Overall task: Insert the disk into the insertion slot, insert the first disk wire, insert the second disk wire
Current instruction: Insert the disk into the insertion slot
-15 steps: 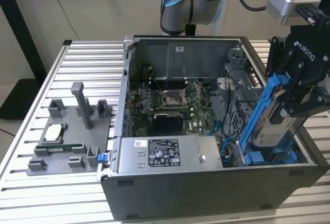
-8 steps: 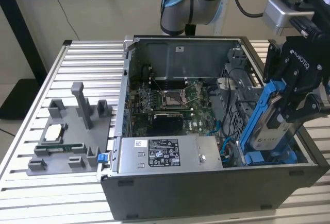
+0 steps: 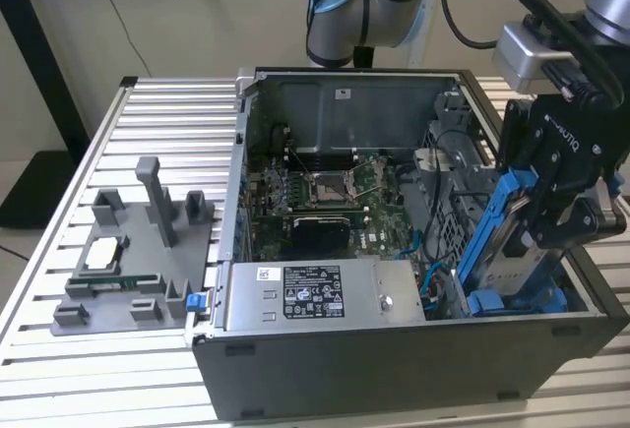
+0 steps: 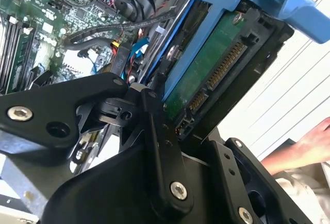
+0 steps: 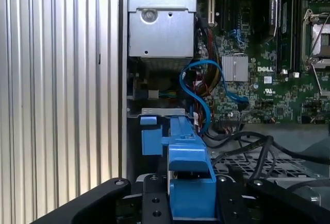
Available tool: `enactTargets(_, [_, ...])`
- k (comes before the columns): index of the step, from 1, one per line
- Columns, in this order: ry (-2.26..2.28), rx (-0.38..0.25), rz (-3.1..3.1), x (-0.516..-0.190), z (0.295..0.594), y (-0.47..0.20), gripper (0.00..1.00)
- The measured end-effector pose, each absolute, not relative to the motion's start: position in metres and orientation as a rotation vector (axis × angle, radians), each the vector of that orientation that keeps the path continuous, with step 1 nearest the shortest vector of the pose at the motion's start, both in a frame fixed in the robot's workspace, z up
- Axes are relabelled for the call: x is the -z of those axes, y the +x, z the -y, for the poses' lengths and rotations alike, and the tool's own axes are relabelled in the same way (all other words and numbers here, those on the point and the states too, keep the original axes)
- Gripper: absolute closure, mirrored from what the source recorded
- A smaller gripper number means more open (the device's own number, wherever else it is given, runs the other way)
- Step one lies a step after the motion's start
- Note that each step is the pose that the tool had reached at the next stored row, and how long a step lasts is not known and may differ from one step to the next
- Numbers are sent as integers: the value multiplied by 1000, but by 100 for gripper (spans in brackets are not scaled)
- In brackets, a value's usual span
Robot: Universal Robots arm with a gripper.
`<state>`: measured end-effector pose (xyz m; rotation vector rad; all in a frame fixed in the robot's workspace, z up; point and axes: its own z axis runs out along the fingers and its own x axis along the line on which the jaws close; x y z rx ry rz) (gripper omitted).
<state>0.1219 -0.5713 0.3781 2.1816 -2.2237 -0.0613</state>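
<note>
My black gripper [image 3: 539,236] is shut on the disk [image 3: 504,251], a silver-grey drive in a bright blue frame. I hold it steeply tilted at the exterior view's right end of the open computer case. Its lower end dips into the insertion slot [image 3: 455,229], the grey bay with perforated cage walls. In the second wrist view the disk's green underside [image 4: 209,72] and connector row sit between my fingers [image 4: 157,141]. In the first wrist view the blue frame [image 5: 188,175] rises just ahead of the gripper [image 5: 180,206]. A blue disk wire [image 5: 198,82] loops loose beside the bay.
A grey metal box with a sticker [image 3: 325,295] fills the case's front. The motherboard [image 3: 325,192] lies behind it, with black cables [image 5: 258,141] near the bay. A grey fixture with small parts [image 3: 128,251] sits on the slatted table. A person's hand [image 4: 309,147] is close by.
</note>
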Motion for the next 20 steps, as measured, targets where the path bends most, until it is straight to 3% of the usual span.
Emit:
enactTargets(10, [2181, 61, 2224, -375, 571, 122, 100])
enactTargets(11, [2181, 61, 2224, -375, 571, 122, 0])
enactTargets(20, [2182, 64, 2224, -387, 571, 122, 0])
